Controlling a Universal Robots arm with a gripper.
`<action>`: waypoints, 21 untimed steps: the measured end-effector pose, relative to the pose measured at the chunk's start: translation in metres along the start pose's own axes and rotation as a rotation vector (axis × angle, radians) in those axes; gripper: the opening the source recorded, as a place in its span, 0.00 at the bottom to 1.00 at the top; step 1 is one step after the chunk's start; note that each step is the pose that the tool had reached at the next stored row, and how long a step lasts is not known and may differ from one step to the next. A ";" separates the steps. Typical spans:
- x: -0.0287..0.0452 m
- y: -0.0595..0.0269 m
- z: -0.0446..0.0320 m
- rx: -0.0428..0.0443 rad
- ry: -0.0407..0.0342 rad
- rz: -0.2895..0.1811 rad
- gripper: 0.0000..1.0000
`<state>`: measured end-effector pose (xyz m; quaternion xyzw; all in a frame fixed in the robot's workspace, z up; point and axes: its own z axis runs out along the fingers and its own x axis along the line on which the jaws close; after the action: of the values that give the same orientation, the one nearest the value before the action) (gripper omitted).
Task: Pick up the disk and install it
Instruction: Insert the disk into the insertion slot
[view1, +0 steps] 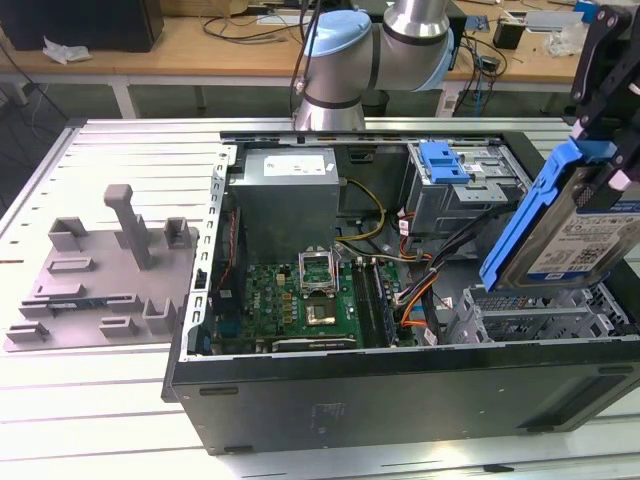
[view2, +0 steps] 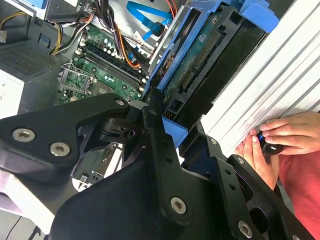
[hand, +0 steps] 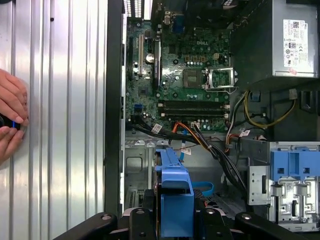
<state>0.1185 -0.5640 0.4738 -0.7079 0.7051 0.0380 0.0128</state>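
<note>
The disk (view1: 585, 235), a silver drive with a white-and-blue label in a bright blue carrier frame, hangs tilted above the right end of the open computer case (view1: 400, 390). My gripper (view1: 603, 150) is shut on its upper end, with black fingers on both sides. In the second wrist view the disk (view2: 200, 65) shows its green circuit-board side, clamped in the gripper (view2: 172, 127). In the first wrist view the blue carrier edge of the disk (hand: 175, 190) sticks out from the gripper (hand: 175, 222) over the case's drive bay area.
A metal drive bay (view1: 540, 315) lies below the disk. A grey drive cage with a blue bracket (view1: 445, 160), cables, the motherboard (view1: 300, 300) and the power supply (view1: 285, 190) fill the case. A grey fixture plate (view1: 100, 270) lies at the exterior view's left. A person's hands (view2: 280, 140) rest on the table.
</note>
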 end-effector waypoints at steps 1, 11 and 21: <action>0.0000 0.0000 0.0007 -0.0001 0.0000 0.000 0.37; 0.0005 -0.0003 0.0079 -0.0001 0.0000 0.000 0.37; 0.0010 -0.0005 0.0141 0.0000 -0.0001 0.000 0.37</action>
<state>0.1185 -0.5639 0.4596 -0.7079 0.7052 0.0380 0.0128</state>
